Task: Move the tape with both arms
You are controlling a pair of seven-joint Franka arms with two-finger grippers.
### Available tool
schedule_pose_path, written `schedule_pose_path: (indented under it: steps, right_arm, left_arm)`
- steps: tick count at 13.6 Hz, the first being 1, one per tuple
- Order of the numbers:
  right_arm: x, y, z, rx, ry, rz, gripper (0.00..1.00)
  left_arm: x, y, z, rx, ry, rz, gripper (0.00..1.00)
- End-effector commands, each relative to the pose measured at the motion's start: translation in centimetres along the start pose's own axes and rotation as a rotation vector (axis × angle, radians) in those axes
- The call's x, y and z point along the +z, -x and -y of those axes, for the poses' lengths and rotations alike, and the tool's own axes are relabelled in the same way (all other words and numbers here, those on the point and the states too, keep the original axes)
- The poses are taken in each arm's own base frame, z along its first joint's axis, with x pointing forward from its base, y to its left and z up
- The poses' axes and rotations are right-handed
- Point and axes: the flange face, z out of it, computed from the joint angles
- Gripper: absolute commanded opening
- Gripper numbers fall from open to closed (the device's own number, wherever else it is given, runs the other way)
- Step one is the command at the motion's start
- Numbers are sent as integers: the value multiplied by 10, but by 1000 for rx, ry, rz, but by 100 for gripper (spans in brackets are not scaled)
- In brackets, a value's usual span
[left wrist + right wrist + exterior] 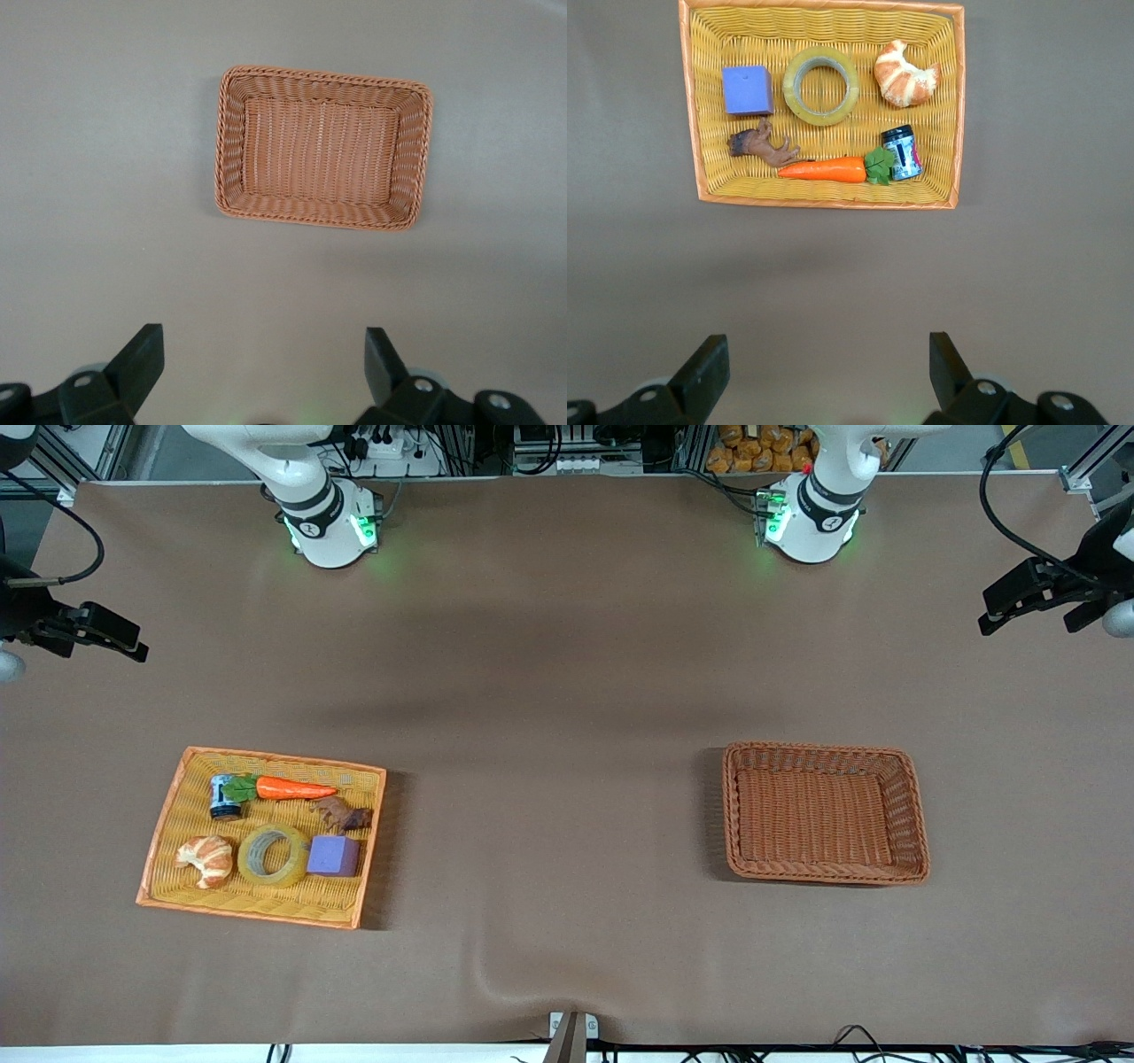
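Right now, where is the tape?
The tape lies in the yellow basket toward the right arm's end of the table, between the croissant and the purple cube.

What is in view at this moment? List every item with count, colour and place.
tape: 1, translucent yellowish, in yellow basket between croissant and cube
croissant: 1, golden, same basket
cube: 1, purple, same basket
carrot: 1, orange, same basket
can: 1, dark blue, beside carrot leaves
animal figure: 1, brown, same basket
yellow basket: 1, right arm's end
brown basket: 1, left arm's end
left gripper: open, high over table
right gripper: open, high over table
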Motion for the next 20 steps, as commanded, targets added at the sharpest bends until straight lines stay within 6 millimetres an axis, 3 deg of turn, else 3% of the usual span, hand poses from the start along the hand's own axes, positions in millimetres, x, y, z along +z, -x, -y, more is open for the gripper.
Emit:
schedule_pose_path:
  steps: [1,16,20]
  right_arm:
    - [-5,6,-2,11,-11,-2,100]
    - [5,0,1,15,-15,9,100]
    - [28,-21,12,-2,-13,8,100]
  left_arm:
    - [-7,6,1,28,-24,-5,100]
    - [-5,2,10,17,-24,-3,100]
    - [1,-2,9,19,-23,8,100]
